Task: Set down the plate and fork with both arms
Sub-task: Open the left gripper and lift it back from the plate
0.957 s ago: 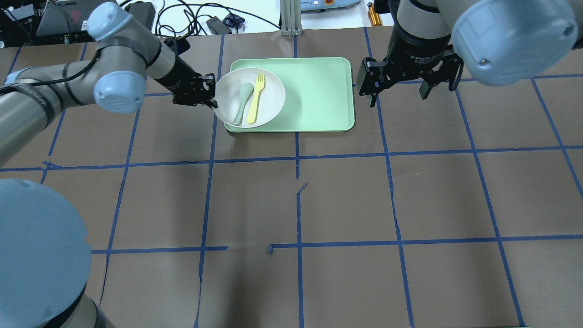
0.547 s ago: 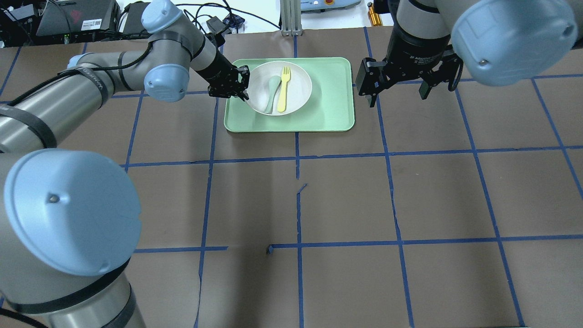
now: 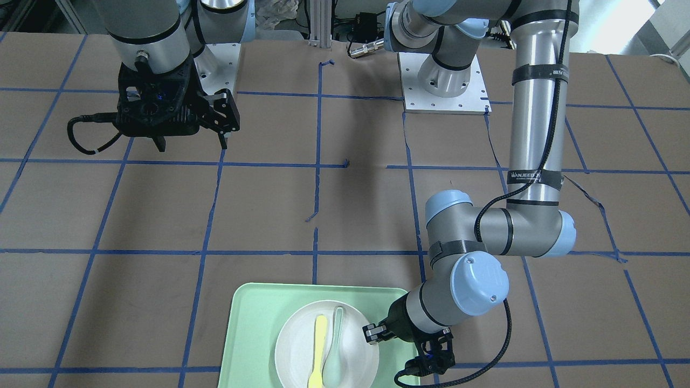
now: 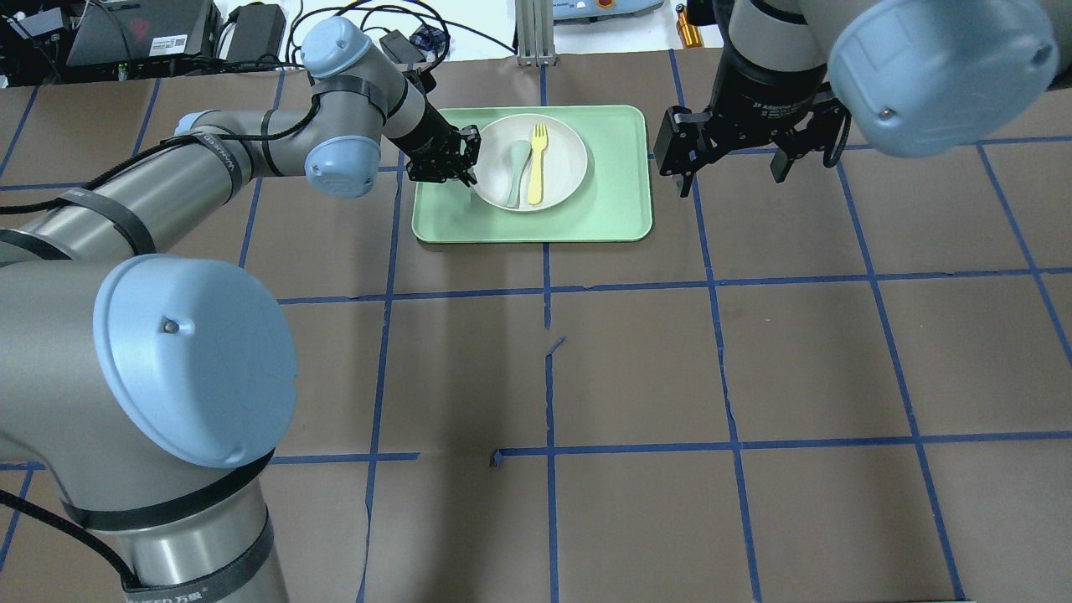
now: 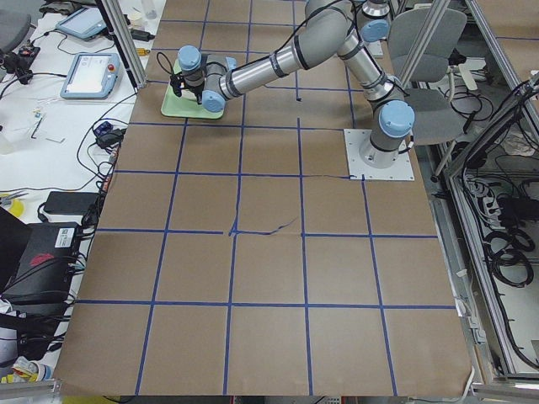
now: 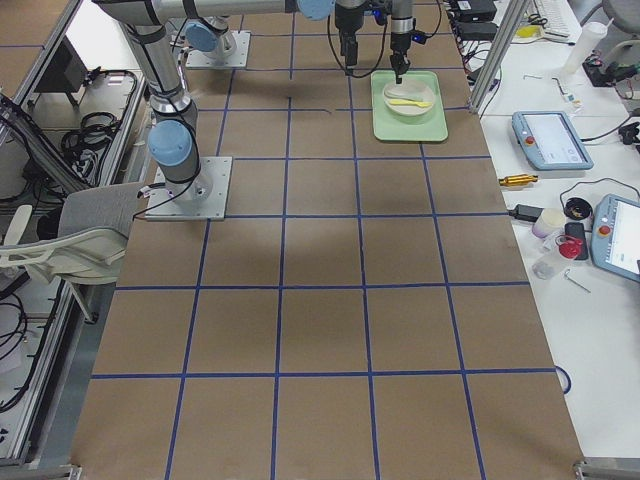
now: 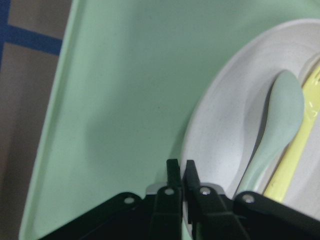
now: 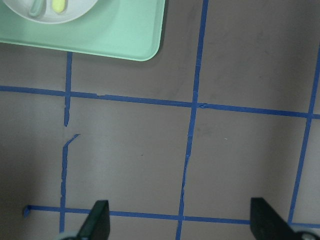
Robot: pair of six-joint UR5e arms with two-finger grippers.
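The left tool [image 4: 469,174] is pinched on the near rim of the plate [image 4: 568,159], its fingers [image 7: 173,174] pressed almost together; the plate sits over the tray [image 4: 615,197]. The fork [image 4: 536,167] lies in the plate, beyond the spoon [image 4: 516,172] from that tool. The right tool [image 4: 727,172] hangs spread wide above the table [image 4: 636,360], just beside the tray.

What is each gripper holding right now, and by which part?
The left gripper is shut on the plate, pinching its rim on the side nearest that arm. The right gripper is open and holds nothing.
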